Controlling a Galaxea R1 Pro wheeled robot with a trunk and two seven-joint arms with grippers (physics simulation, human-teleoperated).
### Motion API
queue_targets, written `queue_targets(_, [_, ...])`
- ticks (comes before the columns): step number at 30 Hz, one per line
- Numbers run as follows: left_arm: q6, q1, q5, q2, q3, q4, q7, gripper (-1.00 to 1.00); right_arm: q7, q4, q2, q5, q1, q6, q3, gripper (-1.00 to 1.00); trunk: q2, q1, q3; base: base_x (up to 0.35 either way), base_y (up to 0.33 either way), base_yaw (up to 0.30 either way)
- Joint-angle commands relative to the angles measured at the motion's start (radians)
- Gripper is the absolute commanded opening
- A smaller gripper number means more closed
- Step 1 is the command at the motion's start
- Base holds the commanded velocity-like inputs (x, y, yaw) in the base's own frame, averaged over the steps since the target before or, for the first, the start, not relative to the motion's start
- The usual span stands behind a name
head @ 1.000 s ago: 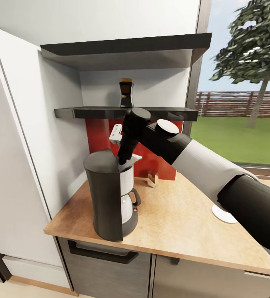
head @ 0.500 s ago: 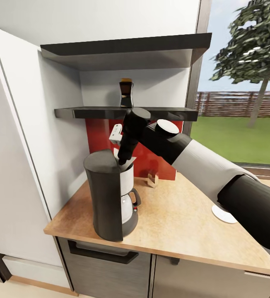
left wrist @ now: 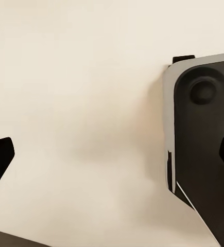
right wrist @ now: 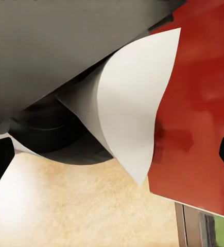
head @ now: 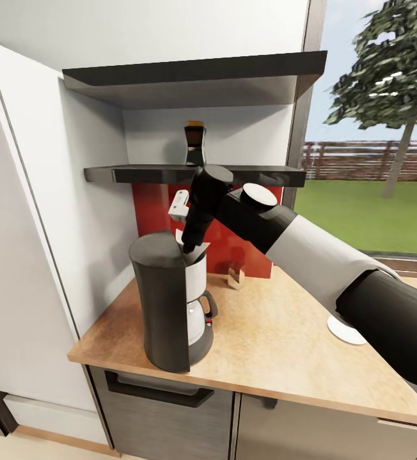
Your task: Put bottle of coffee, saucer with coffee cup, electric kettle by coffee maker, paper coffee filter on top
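The coffee maker (head: 169, 300) stands at the left end of the kitchen countertop (head: 279, 348). My right gripper (head: 190, 245) hovers just over its top, fingers spread open. In the right wrist view the white paper coffee filter (right wrist: 132, 113) lies on the machine's dark top between the open fingertips of the right gripper (right wrist: 112, 159), touched by neither. The bottle of coffee (head: 194, 145) stands on the kitchen shelf (head: 138, 174) above. The saucer (head: 344, 331) lies on the counter, partly behind my right forearm. My left gripper (left wrist: 112, 154) is open and holds nothing. Coffee cup and electric kettle are out of view.
A thicker dark board (head: 196, 73) hangs above the shelf. A tall white panel (head: 29, 255) closes off the counter's left side, and a red backsplash (head: 149, 214) lies behind the machine. A small brown object (head: 236, 278) sits near the back wall. A window (head: 368, 160) is at right.
My right gripper has risen slightly from the coffee maker's top. The filter stays on the machine. The camera has not moved.
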Motion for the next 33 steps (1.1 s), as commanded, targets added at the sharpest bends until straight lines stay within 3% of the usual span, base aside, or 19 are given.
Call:
queue_targets(1, [-0.003, 0.000, -0.011, 0.001, 0.000, 0.001, 0.005, 1.00, 0.009, -0.002, 0.000, 0.011, -0.001, 0.004, -0.001, 1.00, -0.001, 0.000, 0.000, 0.000, 0.000, 0.000])
queue_targets(11, [-0.005, 0.000, -0.011, -0.001, 0.001, 0.000, 0.001, 1.00, 0.007, -0.008, 0.000, 0.014, -0.002, 0.004, -0.042, 1.00, -0.001, 0.000, 0.000, 0.000, 0.000, 0.000])
queue_targets(33, [-0.008, 0.000, -0.011, -0.003, 0.001, -0.001, 0.005, 1.00, 0.007, -0.008, 0.000, 0.014, -0.002, 0.004, -0.045, 1.00, -0.001, 0.000, 0.000, -0.125, -0.076, 0.000])
